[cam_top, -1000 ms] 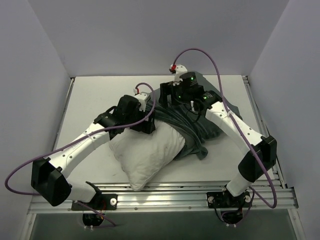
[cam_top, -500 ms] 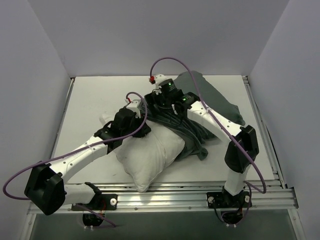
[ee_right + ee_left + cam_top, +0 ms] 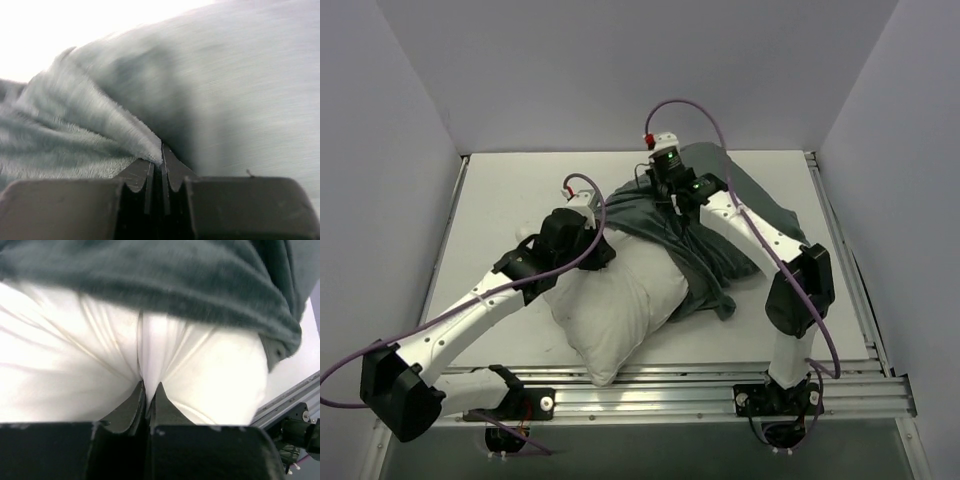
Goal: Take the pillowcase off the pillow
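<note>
The white pillow (image 3: 615, 310) lies mid-table, its near half bare. The pillowcase (image 3: 715, 255), showing its dark grey-green face, is bunched over the pillow's far right part and trails toward the back right. My left gripper (image 3: 588, 250) sits at the pillow's far left edge; in the left wrist view it (image 3: 148, 390) is shut on a pinched fold of the pillow (image 3: 150, 350), with the pillowcase (image 3: 165, 280) above. My right gripper (image 3: 667, 192) is at the pillowcase's far edge; in the right wrist view it (image 3: 161, 157) is shut on a fold of pillowcase (image 3: 100, 120).
The white table (image 3: 500, 200) is walled in by pale panels on the left, back and right. An aluminium rail (image 3: 700, 385) runs along the near edge by the arm bases. Purple cables loop above both wrists.
Both grippers have shut, the left on the pillow, the right on the pillowcase. The right gripper came in leftward over the case, then moved back and right, shutting on the fabric.
</note>
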